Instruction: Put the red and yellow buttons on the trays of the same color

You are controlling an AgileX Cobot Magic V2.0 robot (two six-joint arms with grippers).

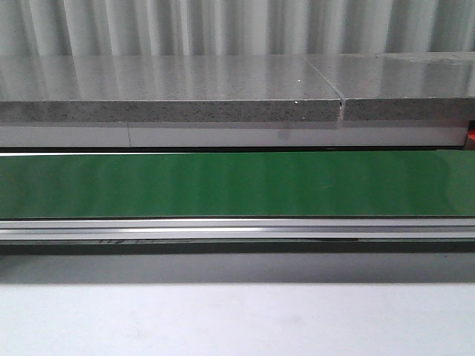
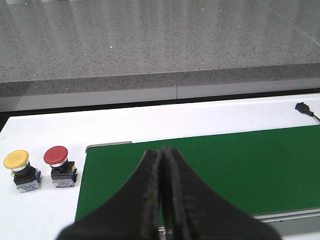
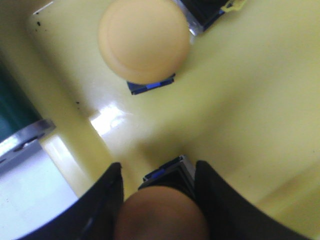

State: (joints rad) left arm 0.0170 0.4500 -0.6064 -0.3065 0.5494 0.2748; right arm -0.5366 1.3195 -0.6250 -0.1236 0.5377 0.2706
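Right wrist view: my right gripper [image 3: 159,200] clasps a yellow mushroom-capped button [image 3: 161,214] low inside the glossy yellow tray [image 3: 250,115], its matching colour; left gripper [image 2: 162,165] closed, empty

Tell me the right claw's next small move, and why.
Probably open the right claw to release its button. The claw seems closed around it over the yellow tray, near a yellow button already lying there. The held cap is shadowed but looks yellowish. Whether it touches the tray floor is unclear, so open gently.
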